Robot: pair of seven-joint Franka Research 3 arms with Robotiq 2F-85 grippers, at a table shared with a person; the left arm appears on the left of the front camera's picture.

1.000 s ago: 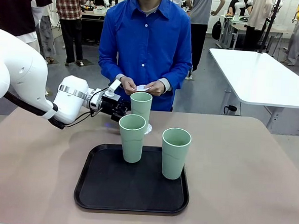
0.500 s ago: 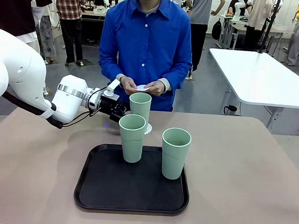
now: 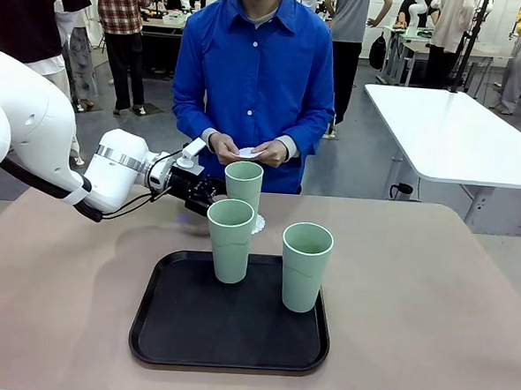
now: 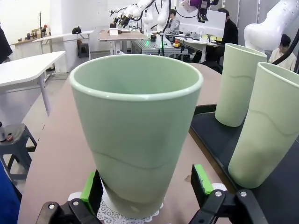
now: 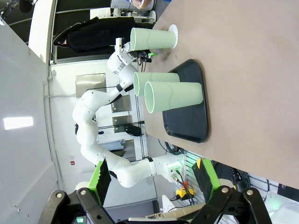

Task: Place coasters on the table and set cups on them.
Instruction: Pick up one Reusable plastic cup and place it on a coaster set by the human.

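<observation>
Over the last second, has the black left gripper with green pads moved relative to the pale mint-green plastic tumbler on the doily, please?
Yes, slightly: the left gripper has drawn back leftward from the tumbler, which stays on its white lacy doily.

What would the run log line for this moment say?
left gripper open, around cup on coaster | right gripper open, empty | two cups on tray | person's hands hold another coaster

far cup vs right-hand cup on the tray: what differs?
Far cup stands on a coaster on the table; right cup stands in the black tray, no coaster. Far cup sits between the open fingers of the left gripper; right cup has no gripper near. Both upright, pale mint green, same shape.
</observation>
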